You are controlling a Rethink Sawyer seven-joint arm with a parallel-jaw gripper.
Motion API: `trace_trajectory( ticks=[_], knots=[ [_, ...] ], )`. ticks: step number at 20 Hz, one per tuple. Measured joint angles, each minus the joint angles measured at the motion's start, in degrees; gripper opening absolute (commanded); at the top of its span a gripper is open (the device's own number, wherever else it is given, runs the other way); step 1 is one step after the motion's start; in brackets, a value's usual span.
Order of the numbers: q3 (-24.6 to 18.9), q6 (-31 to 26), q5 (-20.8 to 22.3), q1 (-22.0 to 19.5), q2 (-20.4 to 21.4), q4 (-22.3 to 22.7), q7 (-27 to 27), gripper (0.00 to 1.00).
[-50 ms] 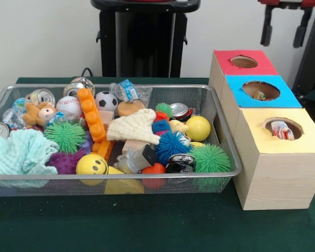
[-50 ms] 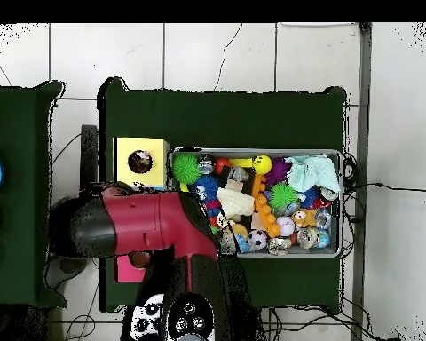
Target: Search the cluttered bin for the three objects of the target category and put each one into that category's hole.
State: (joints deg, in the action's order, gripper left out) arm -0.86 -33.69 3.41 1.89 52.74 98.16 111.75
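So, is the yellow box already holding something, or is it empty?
Not empty. Through the round hole of the yellow box, the front view shows a red and white item lying inside. What it is cannot be told.

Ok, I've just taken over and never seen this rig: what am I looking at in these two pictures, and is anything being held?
Two cameras show one table. The front view looks across it; the overhead view looks straight down. The machine is the red and black arm, seen best from above, reaching over the boxes beside the bin. Its gripper is visible at the top right of the front view, open and holding nothing. On the green table sits a wire mesh bin full of toys: a smiley ball, a baseball, spiky balls, cans, a pale cloth. Beside it stand wooden boxes with red, blue and yellow tops, each with a round hole.
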Motion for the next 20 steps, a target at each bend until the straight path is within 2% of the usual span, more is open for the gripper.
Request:
trace_trajectory(
  ticks=[8,9,14,15,20],
  knots=[
    [-2.5,17.0,4.2,-5.8,0.3,8.6,0.0,1.0],
    [-3.4,20.8,5.7,-7.3,-0.4,10.3,0.0,1.0],
    [-3.9,25.7,9.2,-8.1,-2.3,12.8,0.0,1.0],
    [-3.8,26.6,10.7,-7.5,-3.2,13.8,0.0,1.0],
    [-3.2,26.8,12.6,-4.2,-4.6,14.8,0.0,1.0]
  ],
)
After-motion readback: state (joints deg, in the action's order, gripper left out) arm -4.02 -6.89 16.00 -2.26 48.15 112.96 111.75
